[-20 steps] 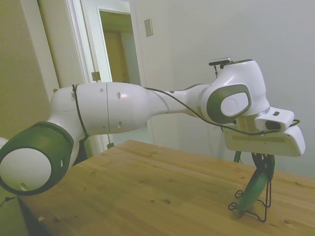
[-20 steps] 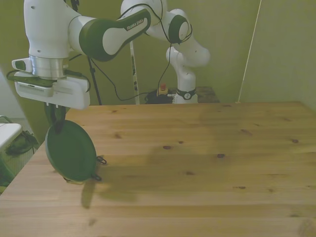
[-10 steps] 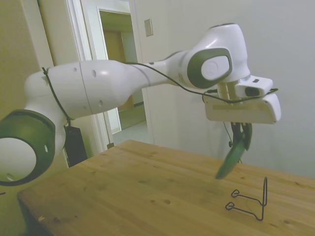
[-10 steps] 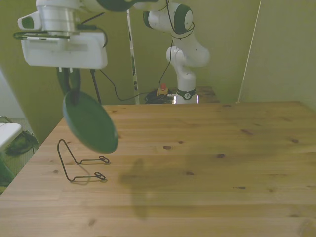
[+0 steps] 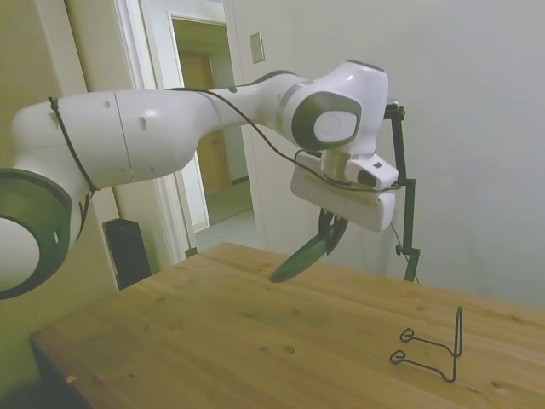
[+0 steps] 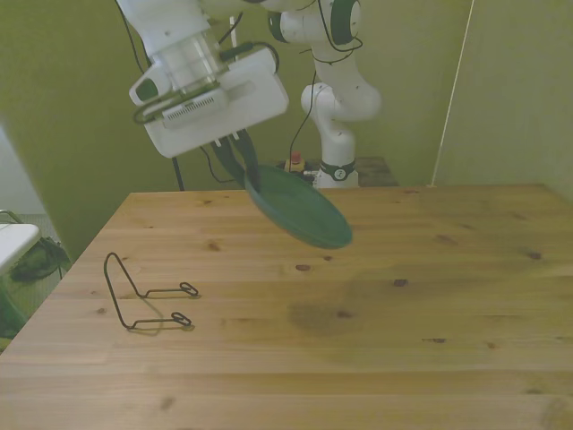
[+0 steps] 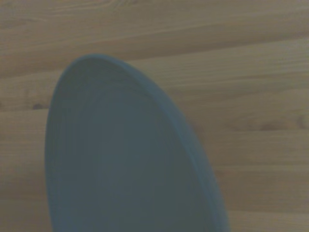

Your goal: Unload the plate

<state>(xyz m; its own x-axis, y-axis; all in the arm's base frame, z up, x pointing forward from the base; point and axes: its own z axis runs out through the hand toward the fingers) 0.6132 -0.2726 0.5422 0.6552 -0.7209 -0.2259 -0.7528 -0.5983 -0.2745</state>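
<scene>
- Our gripper (image 6: pixel 240 166) pinches the plate (image 6: pixel 298 207) by its rim, the plate hanging tilted just below the fingers, clear of the table (image 6: pixel 430 296).
- The plate is round, shallow, dark green and matte, with a raised rim.
- Well off to the gripper's side, a thin black wire stand (image 6: pixel 143 293) sits on the knotty wooden planks; plain walls and a doorway (image 5: pixel 209 128) lie beyond.

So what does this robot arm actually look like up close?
The arm is built of smooth, rounded white segments with dark grey-green caps and bands at the joints. A thin black cable runs loosely along its outside. Its end carries a boxy white block, and the gripper below that has two slim dark fingers. In the front view, a row of narrow vent slots runs along the block's edge.
</scene>
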